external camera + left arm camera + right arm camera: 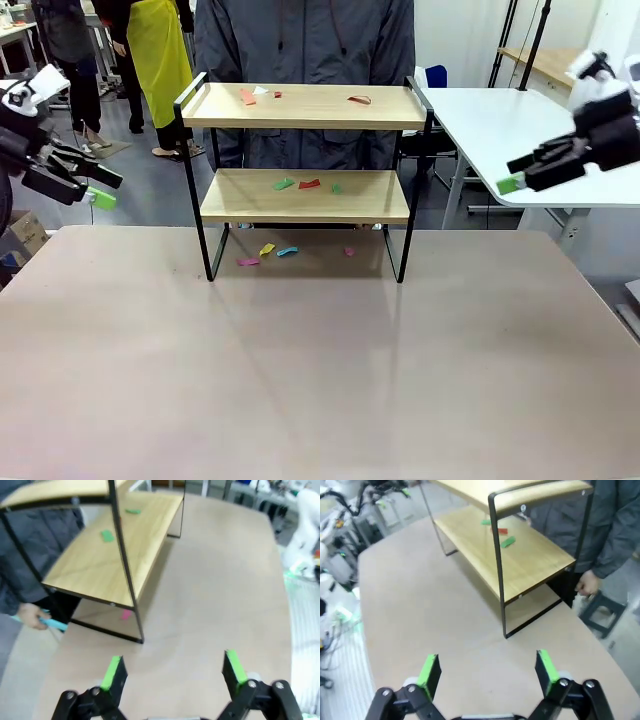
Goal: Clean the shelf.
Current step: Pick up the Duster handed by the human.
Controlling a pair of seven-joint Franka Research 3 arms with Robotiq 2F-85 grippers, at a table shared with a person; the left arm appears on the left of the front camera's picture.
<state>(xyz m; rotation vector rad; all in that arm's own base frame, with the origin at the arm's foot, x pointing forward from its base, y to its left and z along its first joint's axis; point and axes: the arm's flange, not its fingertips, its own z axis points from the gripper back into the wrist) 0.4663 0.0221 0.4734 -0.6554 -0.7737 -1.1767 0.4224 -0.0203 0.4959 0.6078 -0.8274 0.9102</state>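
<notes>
Front view: the shelf point(305, 105) stands on the far middle of the table point(320, 380), with a person point(300, 40) in a grey jacket just behind it. Paper scraps lie on the top board point(247, 97), on the lower board point(309, 184) and on the table under the shelf point(267, 249). The left gripper point(105, 190) hangs in the air off the table's left edge with its jaws apart and nothing in them. The right gripper point(512, 175) hangs at the right, also spread and empty. Both are well apart from the shelf.

Left wrist view: the left gripper point(172, 672) is wide open above bare table, holding nothing. The shelf point(100, 560) is ahead on the left, with green scraps point(107, 535) on its lower board and a pink scrap point(125, 614) on the table beneath. The person's hand point(30, 616) is beside the shelf's end, with a light-blue item point(52, 624) at it.

Right wrist view: the right gripper point(487, 672) is wide open and empty over the table. The shelf point(530, 560) is ahead, with green and red scraps point(508, 542) on its lower board. The person's hand point(587, 582) hangs near the shelf's end.
</notes>
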